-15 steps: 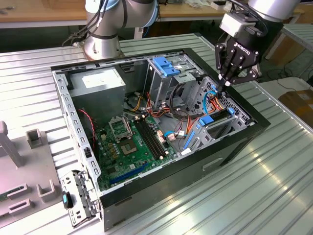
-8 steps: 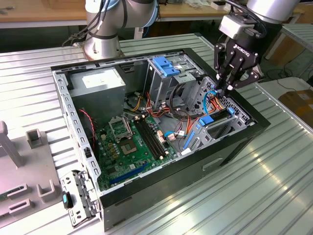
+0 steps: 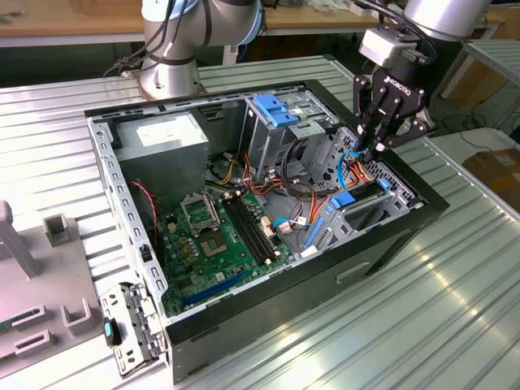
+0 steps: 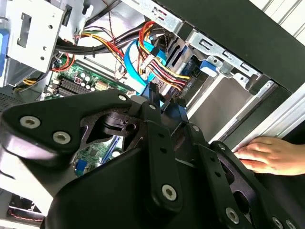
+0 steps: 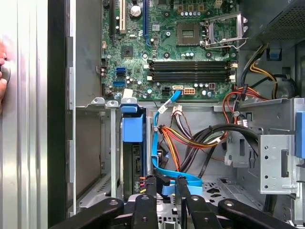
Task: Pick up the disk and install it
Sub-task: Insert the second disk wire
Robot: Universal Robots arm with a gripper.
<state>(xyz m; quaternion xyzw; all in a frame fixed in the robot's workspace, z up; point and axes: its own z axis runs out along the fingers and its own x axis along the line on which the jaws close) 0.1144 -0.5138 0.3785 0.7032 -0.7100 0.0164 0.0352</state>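
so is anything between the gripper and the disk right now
yes: the blue cable runs right at the gripper, between it and the disk standing edge-on in its bay; coloured wires crowd alongside

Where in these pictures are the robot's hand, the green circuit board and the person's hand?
Robot's hand [image 3: 375, 151], exterior view: at the upper right.
Green circuit board [image 5: 167, 43], first wrist view: at the top centre.
Person's hand [image 4: 271, 155], second wrist view: at the right edge, just below the middle.
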